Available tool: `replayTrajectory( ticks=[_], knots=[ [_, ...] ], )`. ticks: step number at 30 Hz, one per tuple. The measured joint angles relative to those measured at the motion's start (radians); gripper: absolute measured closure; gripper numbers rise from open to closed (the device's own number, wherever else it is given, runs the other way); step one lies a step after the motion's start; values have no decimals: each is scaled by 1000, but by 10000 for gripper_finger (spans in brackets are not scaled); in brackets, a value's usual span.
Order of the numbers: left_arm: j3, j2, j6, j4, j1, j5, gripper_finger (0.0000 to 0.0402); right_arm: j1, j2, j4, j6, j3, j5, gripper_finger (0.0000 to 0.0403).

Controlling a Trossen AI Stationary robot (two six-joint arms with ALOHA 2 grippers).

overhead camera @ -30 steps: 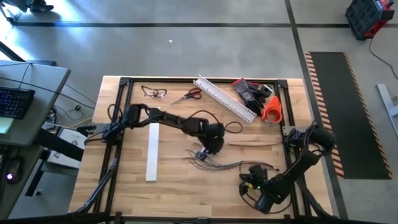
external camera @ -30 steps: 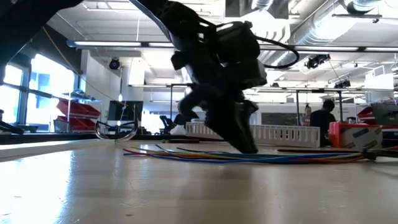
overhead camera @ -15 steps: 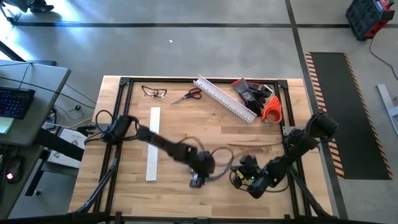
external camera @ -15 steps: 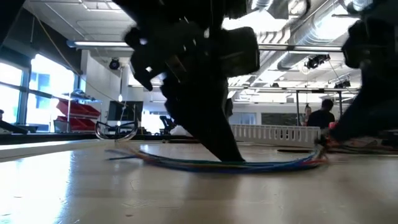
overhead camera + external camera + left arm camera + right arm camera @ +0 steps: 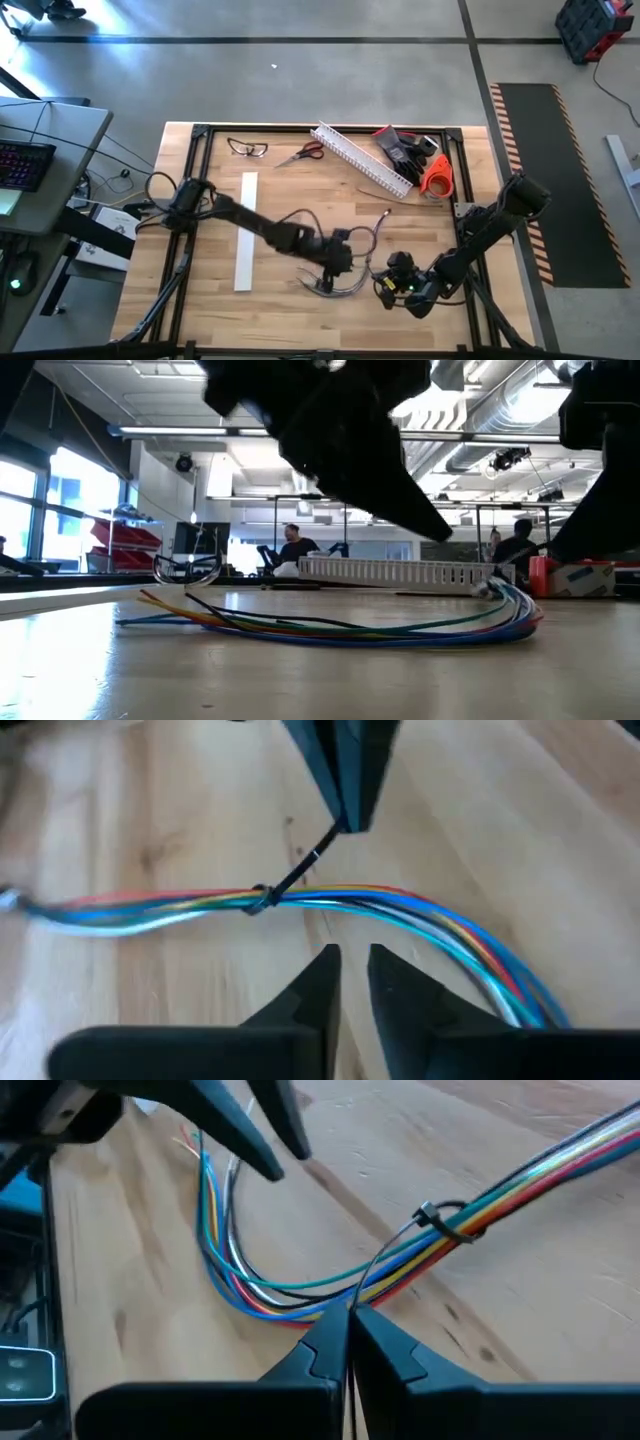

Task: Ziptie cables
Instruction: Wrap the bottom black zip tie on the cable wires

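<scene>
A: Cables (image 5: pixel 335 285) lie gathered on the wooden worktop (image 5: pixel 280 215) near its front, between the two arms; a second ago they were already bundled, and a ziptie (image 5: pixel 432 1220) cinches them.

B: So the tie is on?

A: Looks it. The right gripper (image 5: pixel 348 1328) is shut on the ziptie's thin stiff tail. The left gripper (image 5: pixel 352 970) hovers just above the bundle, jaws a narrow slit, holding nothing.

B: Materials?

A: Limp, glossy wires in blue, red and yellow, curving in a loop; pale planked wood beneath.
</scene>
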Motion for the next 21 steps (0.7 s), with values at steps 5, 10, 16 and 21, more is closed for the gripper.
replayTrajectory(
  ticks=[5, 10, 16, 21],
  knots=[
    [9, 61, 220, 173, 60, 161, 317, 4, -1, 7, 58, -13, 20, 403],
    [4, 149, 367, 338, 69, 152, 294, -17, -2, 8, 86, -13, 5, 403],
    [4, 213, 377, 403, 79, 50, 291, -38, -2, 29, 121, -13, -21, 403],
    [6, 212, 373, 394, 95, 72, 291, -32, -3, 31, 178, -13, -18, 403]
  ],
)
